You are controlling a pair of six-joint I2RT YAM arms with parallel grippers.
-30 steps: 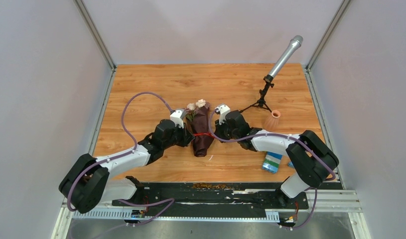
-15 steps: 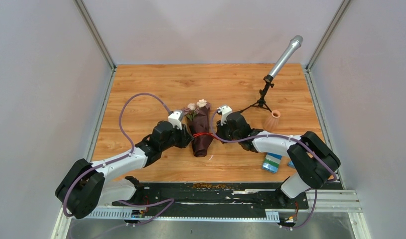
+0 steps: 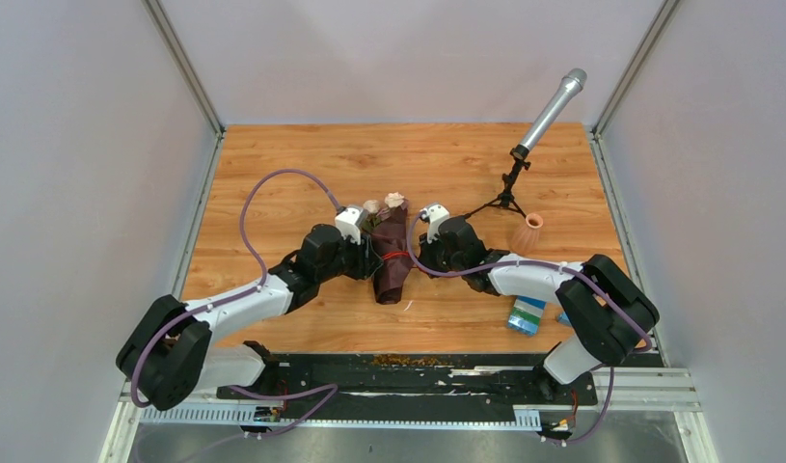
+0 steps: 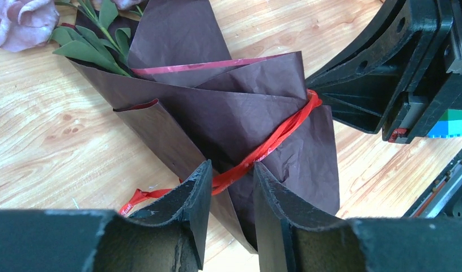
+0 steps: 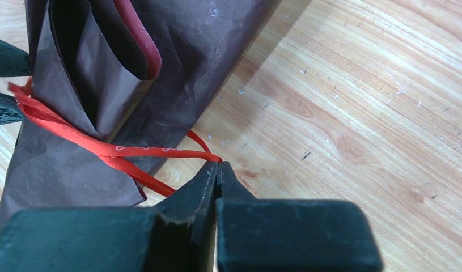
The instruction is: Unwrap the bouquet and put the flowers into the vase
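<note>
Bouquet (image 3: 392,253) lies on desk (image 3: 302,164) between both tools, long axis crosswise to them. Right tool (image 5: 218,167) pinches ribbon (image 5: 121,150) tail. Left tool (image 4: 231,170) narrowly parted, straddling ribbon at the wrap.

Bouquet (image 3: 393,253): slim cone of dark maroon paper, lay flat mid-table, narrow end nearest, tied round its middle with thin red ribbon (image 4: 274,139). Flowers (image 3: 384,204): pale heads, green leaves, protruded from its far end. Vase (image 3: 528,232): peach-pink, ribbed, well apart to the right.
</note>
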